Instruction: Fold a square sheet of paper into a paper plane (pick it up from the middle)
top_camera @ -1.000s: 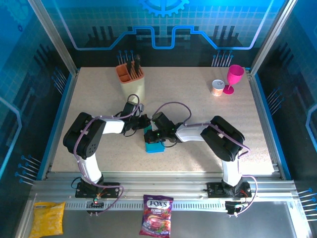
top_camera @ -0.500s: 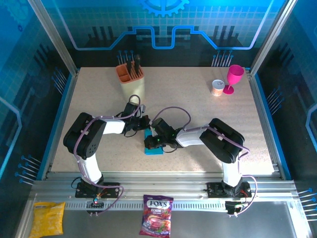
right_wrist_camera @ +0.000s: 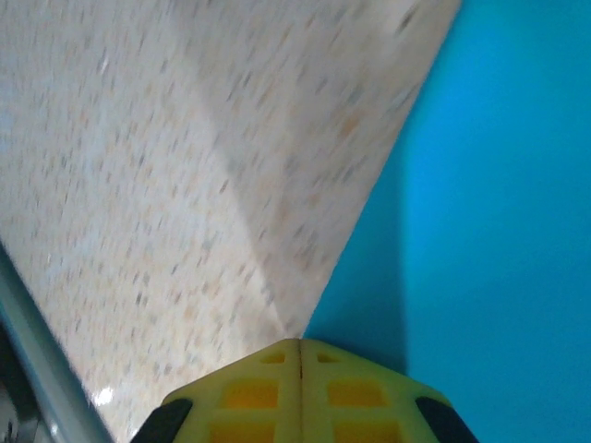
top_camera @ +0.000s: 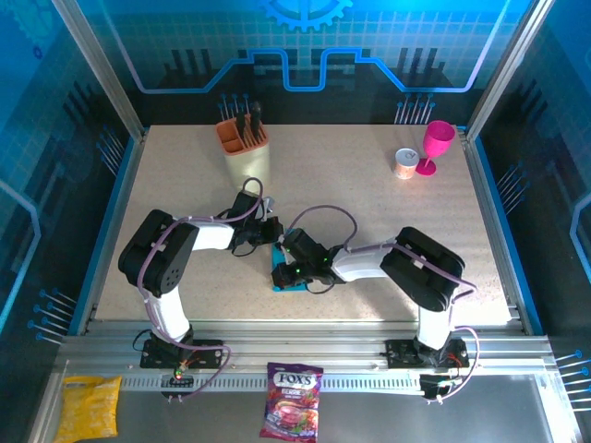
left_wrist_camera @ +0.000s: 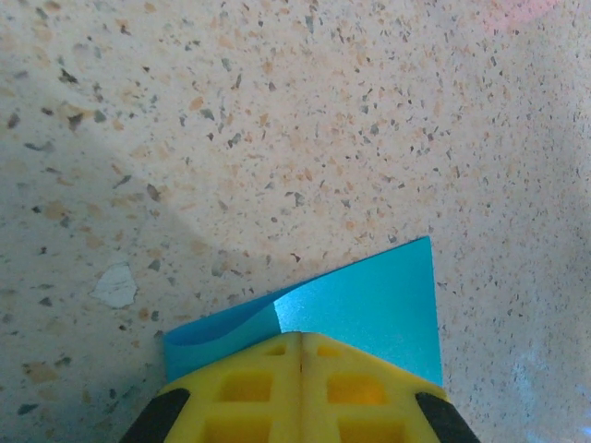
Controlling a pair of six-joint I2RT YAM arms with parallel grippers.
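At table centre, both arms reach low inward; left tool, right tool pressed together on cyan paper.

- The left arm bends inward, forearm low and pointing right; the left pincer has its fingers pressed together.
- The right arm stretches left, low; the right pincer is likewise closed, near the left one.

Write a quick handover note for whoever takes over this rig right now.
Left gripper: shut, tip on a corner of the blue paper.
Right gripper: shut, tip at the paper's edge.
Paper: middle of the table, under both grippers, one edge curling up.
Done: folding begun; how far is unclear.
Left: finish the plane; no dart shape yet.
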